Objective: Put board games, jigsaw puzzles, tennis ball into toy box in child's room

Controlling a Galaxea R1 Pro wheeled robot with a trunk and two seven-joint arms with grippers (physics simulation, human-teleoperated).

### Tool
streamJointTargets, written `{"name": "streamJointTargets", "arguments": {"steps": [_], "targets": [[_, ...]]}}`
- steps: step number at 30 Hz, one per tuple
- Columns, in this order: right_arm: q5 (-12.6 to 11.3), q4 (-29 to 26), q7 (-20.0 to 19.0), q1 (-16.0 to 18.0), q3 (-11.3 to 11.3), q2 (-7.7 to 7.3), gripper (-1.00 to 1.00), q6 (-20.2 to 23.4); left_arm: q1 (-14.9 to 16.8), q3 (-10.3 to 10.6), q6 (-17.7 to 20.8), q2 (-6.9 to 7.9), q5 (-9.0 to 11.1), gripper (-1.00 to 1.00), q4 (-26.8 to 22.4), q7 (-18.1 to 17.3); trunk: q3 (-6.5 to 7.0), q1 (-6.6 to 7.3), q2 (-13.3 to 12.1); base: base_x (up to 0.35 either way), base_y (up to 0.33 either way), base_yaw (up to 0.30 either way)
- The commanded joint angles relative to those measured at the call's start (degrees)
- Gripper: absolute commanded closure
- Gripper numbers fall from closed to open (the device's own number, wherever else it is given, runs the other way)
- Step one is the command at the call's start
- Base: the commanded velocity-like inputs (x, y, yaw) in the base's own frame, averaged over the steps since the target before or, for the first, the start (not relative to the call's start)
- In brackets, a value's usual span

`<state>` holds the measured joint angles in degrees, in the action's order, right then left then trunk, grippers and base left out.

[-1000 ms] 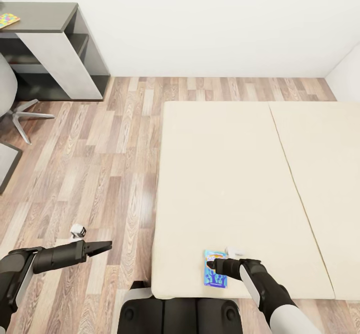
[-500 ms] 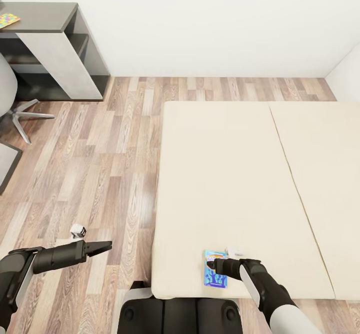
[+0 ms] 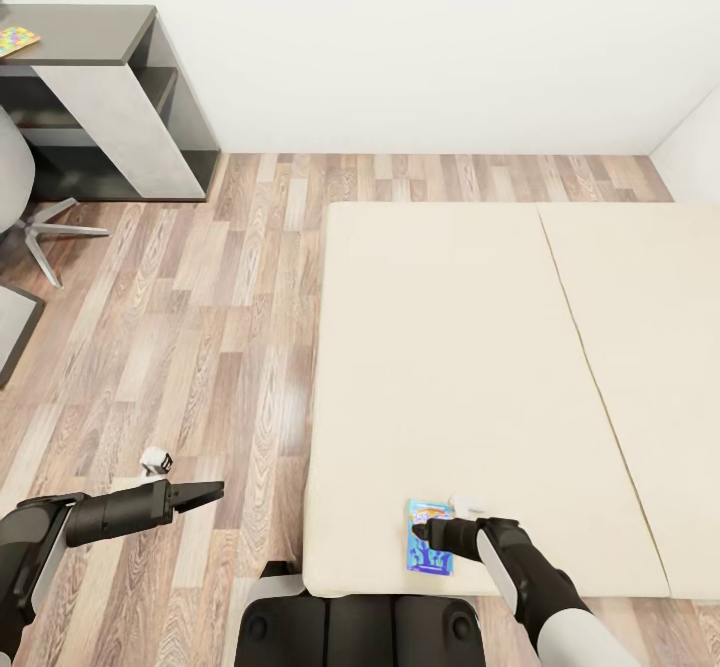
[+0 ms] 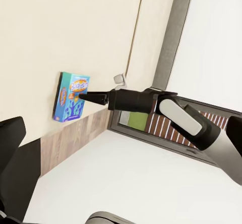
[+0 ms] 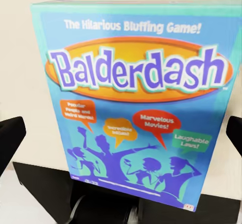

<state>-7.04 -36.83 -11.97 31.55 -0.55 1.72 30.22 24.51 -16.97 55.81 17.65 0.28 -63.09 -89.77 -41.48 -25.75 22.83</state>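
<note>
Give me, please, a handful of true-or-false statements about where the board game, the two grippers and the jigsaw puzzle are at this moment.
1. The Balderdash board game lies flat on the bed, near its edge closest to the robot. True.
2. The right gripper hangs over the wood floor. False: it is over the board game on the bed.
3. The left gripper holds the board game. False: it is out over the wood floor, apart from the box and holding nothing.
4. A jigsaw puzzle lies on the dark desk at the far left. True.
5. The right gripper's fingers flank the box with a gap on each side in the right wrist view. True.
</note>
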Motion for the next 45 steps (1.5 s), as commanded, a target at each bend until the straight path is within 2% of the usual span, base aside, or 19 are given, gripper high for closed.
{"name": "streamJointTargets", "arguments": {"steps": [1, 45], "targets": [[-0.5, -0.1, 0.1, 0.0, -0.1, 0.01, -1.0, 0.4, 0.0, 0.0, 0.6, 0.01, 0.0, -1.0, 0.0, -0.2, -0.06, -0.03, 0.1, 0.0, 0.0, 0.0], [-0.4, 0.0, 0.1, 0.0, -0.1, 0.3, -1.0, 0.5, 0.0, 0.0, 0.6, 0.01, -0.1, -1.0, 0.0, -0.2, -0.06, -0.03, 0.1, 0.0, 0.019, 0.0]]}}
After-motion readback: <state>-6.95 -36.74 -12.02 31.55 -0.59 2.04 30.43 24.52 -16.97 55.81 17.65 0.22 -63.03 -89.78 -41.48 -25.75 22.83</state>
